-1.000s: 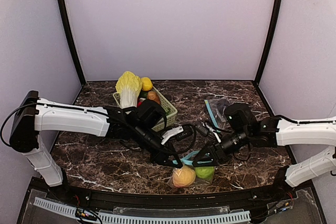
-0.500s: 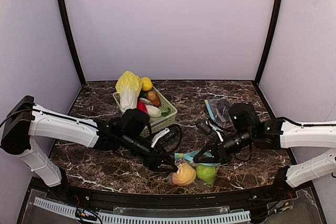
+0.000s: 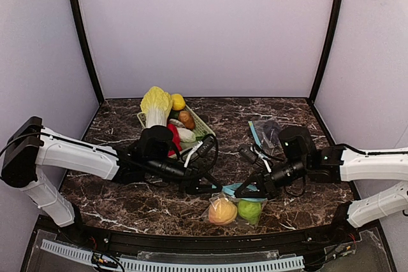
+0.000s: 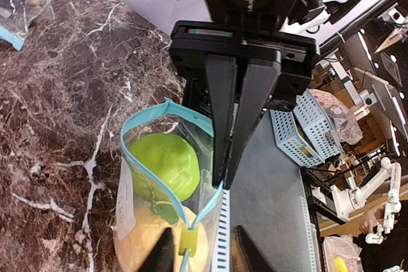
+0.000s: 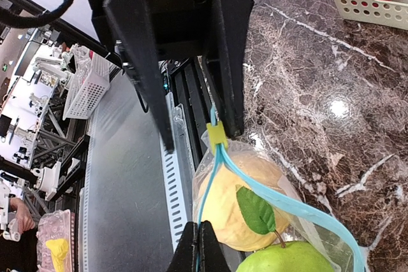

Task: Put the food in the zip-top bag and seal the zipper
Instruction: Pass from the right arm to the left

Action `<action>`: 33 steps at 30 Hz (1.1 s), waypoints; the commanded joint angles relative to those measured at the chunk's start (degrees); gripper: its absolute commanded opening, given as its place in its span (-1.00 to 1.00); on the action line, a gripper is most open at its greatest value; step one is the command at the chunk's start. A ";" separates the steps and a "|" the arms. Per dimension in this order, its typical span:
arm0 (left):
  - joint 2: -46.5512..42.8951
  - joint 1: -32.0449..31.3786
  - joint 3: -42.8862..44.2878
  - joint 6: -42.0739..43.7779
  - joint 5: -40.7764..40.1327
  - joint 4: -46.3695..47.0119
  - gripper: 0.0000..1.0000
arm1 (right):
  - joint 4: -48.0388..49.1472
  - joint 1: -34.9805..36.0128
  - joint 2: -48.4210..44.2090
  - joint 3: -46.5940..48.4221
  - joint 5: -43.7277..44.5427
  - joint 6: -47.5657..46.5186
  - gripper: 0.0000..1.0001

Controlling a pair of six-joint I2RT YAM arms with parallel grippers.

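The right hand (image 4: 221, 179) is clamped on the blue rim (image 4: 143, 116) of the clear, crinkled zip-top bag (image 4: 125, 202); the left hand (image 5: 201, 139) is held apart around its yellow slider (image 5: 217, 136).

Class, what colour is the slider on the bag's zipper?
The slider is yellow; clearest in right wrist view.

L jaws apart, R jaws pinched

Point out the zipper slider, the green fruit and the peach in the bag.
zipper slider (image 5: 217, 136), right wrist view, middle of the yellow tab.
green fruit (image 4: 162, 165), left wrist view, centre of its rounded side.
peach (image 5: 228, 181), right wrist view, yellow skin near its middle.
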 commanded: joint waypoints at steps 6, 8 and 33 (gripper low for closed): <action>0.39 0.27 -1.90 -1.22 2.36 1.85 0.06 | 2.28 0.29 -1.77 -0.86 1.94 1.62 -1.00; 0.90 0.22 -2.02 -1.21 2.68 1.42 0.03 | 2.26 0.27 -1.94 -0.86 2.01 1.82 -1.00; 0.84 -0.28 -0.45 2.30 2.80 -3.16 -0.99 | 3.59 -1.00 -3.17 -0.79 3.44 2.98 -0.59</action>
